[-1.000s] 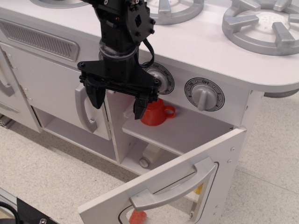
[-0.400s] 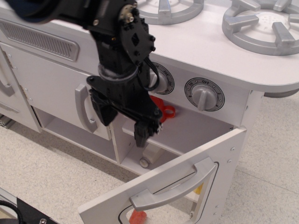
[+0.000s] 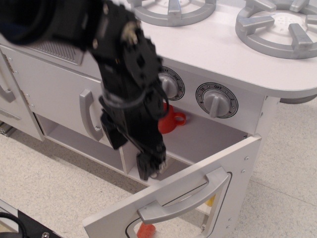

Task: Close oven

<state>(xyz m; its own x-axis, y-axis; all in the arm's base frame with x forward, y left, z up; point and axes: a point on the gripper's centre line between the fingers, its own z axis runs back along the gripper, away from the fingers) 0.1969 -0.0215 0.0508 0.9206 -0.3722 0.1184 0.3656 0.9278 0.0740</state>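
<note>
The oven's white door (image 3: 178, 198) hangs open, swung sideways and out toward the front, with its wide silver-grey handle (image 3: 190, 196) and rounded window edge showing. Inside, a red cup (image 3: 171, 121) stands on the oven shelf (image 3: 208, 136). My black gripper (image 3: 131, 153) hangs in front of the oven opening, just above the door's left end and left of the handle. It is blurred with motion. Its fingers (image 3: 148, 166) point down, spread apart and hold nothing.
A solid white cabinet door with a vertical grey handle (image 3: 88, 114) is to the left. Two grey knobs (image 3: 216, 100) sit above the oven. Silver burners (image 3: 277, 22) lie on the countertop. A small red object (image 3: 145, 230) shows through the door window. Speckled floor lies below.
My gripper has moved down and slightly right, from the knob level to just above the open door's left end. The oven door has not moved.
</note>
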